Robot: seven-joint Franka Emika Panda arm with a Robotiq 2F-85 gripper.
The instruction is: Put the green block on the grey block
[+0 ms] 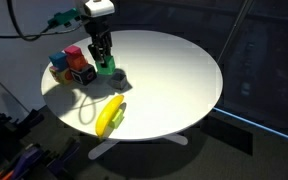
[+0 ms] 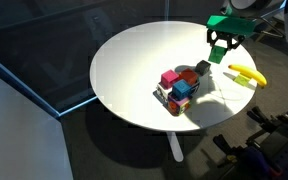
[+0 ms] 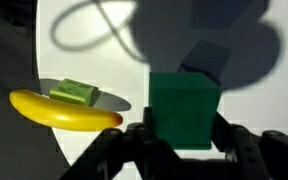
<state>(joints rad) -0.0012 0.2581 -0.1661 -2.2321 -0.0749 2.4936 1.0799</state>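
Observation:
My gripper [image 1: 102, 52] is shut on the green block [image 1: 105, 68], a small bright green cube, and holds it well above the white round table. The wrist view shows the green block [image 3: 184, 100] clamped between the two black fingers [image 3: 184, 128]. The grey block [image 1: 118, 77], a small dark cube, sits on the table well below the green one. In an exterior view the gripper [image 2: 222, 42] holds the green block [image 2: 216, 53] well above the grey block [image 2: 202, 68]. In the wrist view a dark square shape [image 3: 210, 57] lies in shadow beyond the green block.
A cluster of coloured blocks [image 1: 72, 66] [image 2: 177, 88] stands near the table's edge. A yellow banana [image 1: 109, 116] [image 2: 246, 74] [image 3: 64, 111] lies nearby, with a small green piece [image 3: 76, 92] beside it. The table's rim [image 1: 209, 100] is close.

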